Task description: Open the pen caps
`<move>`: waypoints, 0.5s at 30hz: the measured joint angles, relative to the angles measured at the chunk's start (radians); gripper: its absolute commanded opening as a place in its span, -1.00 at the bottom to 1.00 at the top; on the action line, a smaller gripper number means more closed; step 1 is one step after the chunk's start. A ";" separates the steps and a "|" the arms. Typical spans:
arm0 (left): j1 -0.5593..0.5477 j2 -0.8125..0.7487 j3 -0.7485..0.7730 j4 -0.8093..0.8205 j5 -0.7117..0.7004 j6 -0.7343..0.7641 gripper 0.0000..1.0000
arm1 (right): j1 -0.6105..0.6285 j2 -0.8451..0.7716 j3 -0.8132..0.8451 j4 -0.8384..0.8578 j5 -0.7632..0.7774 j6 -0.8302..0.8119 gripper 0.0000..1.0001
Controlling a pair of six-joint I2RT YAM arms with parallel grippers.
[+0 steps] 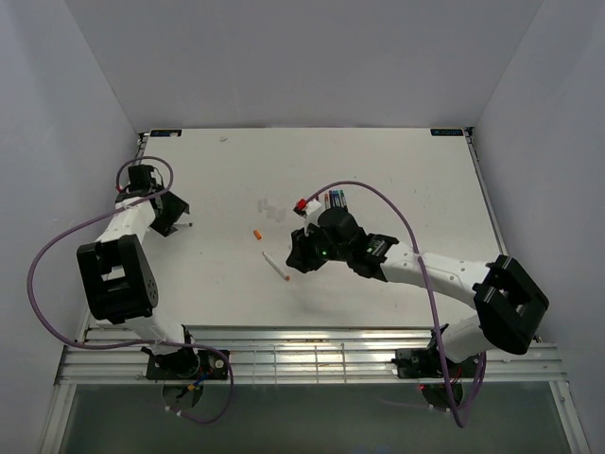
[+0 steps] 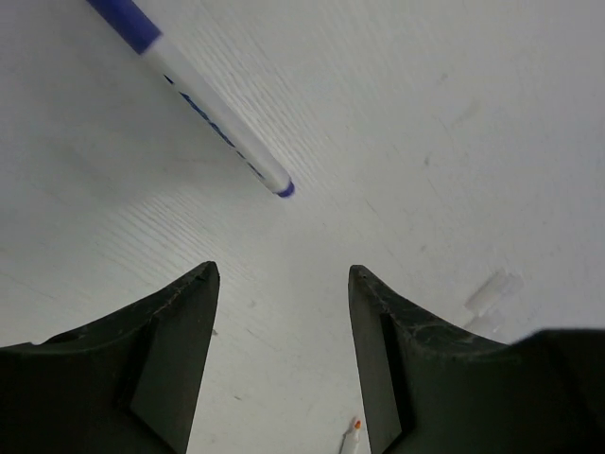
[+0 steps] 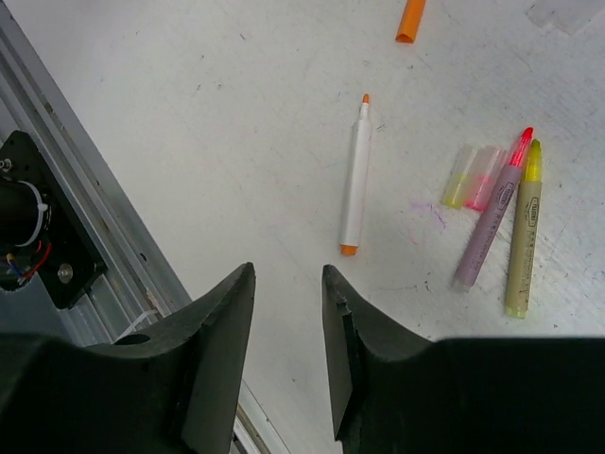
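Note:
In the right wrist view, a white pen [image 3: 356, 175] with a bare orange tip lies on the table, just beyond my open, empty right gripper [image 3: 288, 274]. Its orange cap [image 3: 411, 21] lies apart, farther off. A pink highlighter [image 3: 492, 213] and a yellow highlighter [image 3: 523, 232] lie uncapped to the right, their pink and yellow caps [image 3: 473, 177] beside them. In the left wrist view, a white pen [image 2: 203, 104] with a blue cap [image 2: 128, 19] lies ahead of my open, empty left gripper [image 2: 284, 274]. The top view shows the orange cap [image 1: 257, 234] and the white pen [image 1: 275, 266].
Several more pens [image 1: 331, 199] lie behind my right gripper [image 1: 301, 253]. My left gripper [image 1: 180, 216] is at the table's left side. A metal rail [image 3: 57, 189] runs along the near edge. Clear scraps [image 2: 492, 293] lie to the right.

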 measured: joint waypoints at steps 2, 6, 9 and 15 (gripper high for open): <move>0.027 0.049 0.037 -0.022 -0.021 -0.005 0.35 | 0.000 -0.017 -0.025 0.003 -0.009 -0.007 -0.17; 0.068 0.125 0.106 -0.077 -0.068 -0.009 0.35 | 0.000 -0.035 -0.079 -0.005 -0.018 -0.028 -0.17; 0.084 0.163 0.151 -0.100 -0.105 -0.010 0.35 | 0.000 -0.042 -0.101 -0.007 -0.018 -0.046 -0.16; 0.111 0.251 0.232 -0.121 -0.142 -0.012 0.36 | 0.000 -0.048 -0.135 0.005 -0.022 -0.057 -0.17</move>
